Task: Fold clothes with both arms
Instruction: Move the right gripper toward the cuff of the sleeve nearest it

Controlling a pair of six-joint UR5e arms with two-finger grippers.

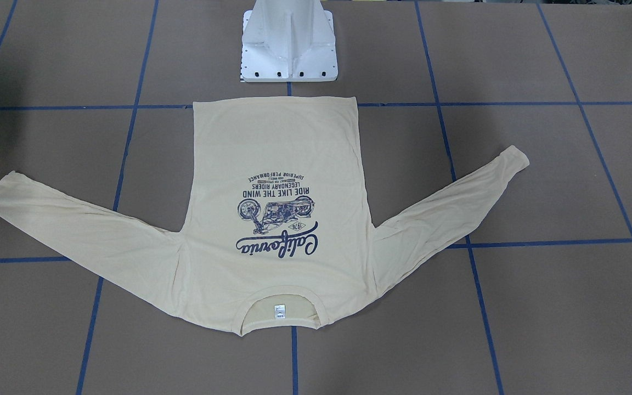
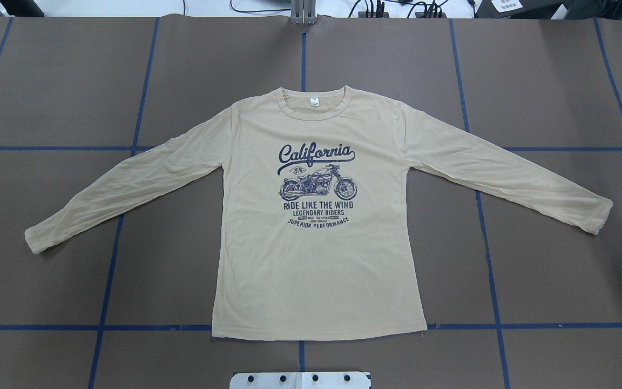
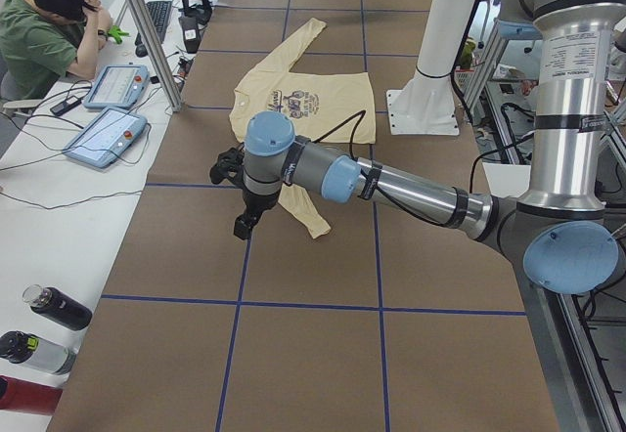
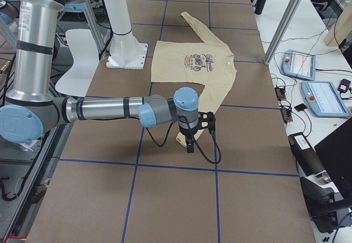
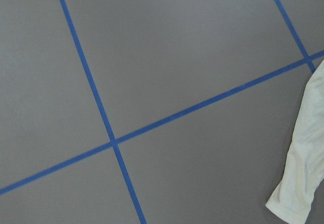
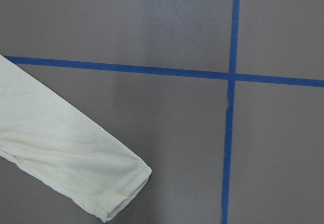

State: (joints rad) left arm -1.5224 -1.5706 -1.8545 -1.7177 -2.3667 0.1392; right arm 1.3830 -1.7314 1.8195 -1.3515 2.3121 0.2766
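The pale cream-yellow long-sleeved T-shirt (image 2: pixel 316 270) lies flat, print up, sleeves spread, neck away from the robot; it also shows in the front view (image 1: pixel 277 142). My left gripper (image 3: pixel 245 225) hangs above the table beside that side's sleeve cuff (image 5: pixel 304 158). My right gripper (image 4: pixel 190 144) hangs over the other cuff (image 6: pixel 61 153). Both grippers show only in the side views, so I cannot tell whether they are open or shut. Each arm hides part of a sleeve in its side view.
The white pedestal base (image 1: pixel 288 44) stands just behind the shirt's hem. Blue tape lines (image 2: pixel 303 327) grid the brown table. A seated operator (image 3: pixel 44 31), control tablets (image 3: pixel 108 134) and bottles (image 3: pixel 54 305) are on the side bench.
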